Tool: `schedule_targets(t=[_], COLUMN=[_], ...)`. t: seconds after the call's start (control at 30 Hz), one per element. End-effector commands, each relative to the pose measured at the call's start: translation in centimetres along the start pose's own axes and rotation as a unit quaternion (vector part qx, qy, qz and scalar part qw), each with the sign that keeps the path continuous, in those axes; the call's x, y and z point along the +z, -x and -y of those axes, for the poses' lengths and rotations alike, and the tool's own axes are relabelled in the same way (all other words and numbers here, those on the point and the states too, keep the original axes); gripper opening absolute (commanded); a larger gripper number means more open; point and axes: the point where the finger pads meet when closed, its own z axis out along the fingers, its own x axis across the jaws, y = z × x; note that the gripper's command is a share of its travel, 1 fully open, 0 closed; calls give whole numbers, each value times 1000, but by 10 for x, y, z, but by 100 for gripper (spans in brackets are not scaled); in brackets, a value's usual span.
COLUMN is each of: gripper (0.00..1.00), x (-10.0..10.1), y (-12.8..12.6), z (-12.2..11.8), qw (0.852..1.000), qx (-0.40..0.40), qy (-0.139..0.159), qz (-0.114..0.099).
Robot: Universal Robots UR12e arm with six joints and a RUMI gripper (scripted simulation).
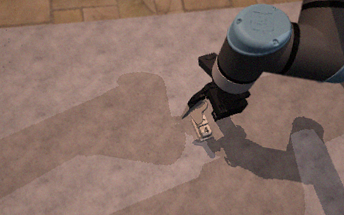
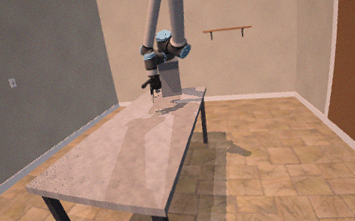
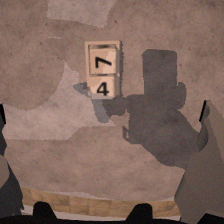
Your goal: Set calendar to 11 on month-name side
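The small pale tray (image 3: pixel 87 57) holds two cubes in a line, in the upper middle of the wrist view. The farther cube (image 3: pixel 103 62) shows a 7 turned on its side on its upward face. The nearer cube (image 3: pixel 102 89) (image 1: pixel 206 130) shows a 4, upright in the wrist view. No month's name can be read. My gripper (image 1: pixel 201 117) (image 3: pixel 100 102) is open wide and empty, above the tray, with its fingertips well apart. In the top view a finger partly hides the tray. Whether both cubes sit fully flat is hard to tell.
The arm's base pedestal (image 2: pixel 170 81) stands at the far end of the long table (image 2: pixel 90 159). Shadows of the arm and gripper fall across the table top around the tray. A wall shelf (image 2: pixel 227 29) hangs far beyond the table.
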Motion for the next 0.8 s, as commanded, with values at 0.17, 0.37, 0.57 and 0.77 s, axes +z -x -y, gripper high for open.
schedule_targets(t=[0.17,0.37,0.57,0.77], gripper=[100,100,100,100], x=[-15,-35,-56,-67], y=[-1,-1,-1,0], z=[0,0,0,1], qw=[1000,1000,1000,1000], qx=[1,1,1,0], qy=[0,0,0,-1], qz=[0,0,1,1])
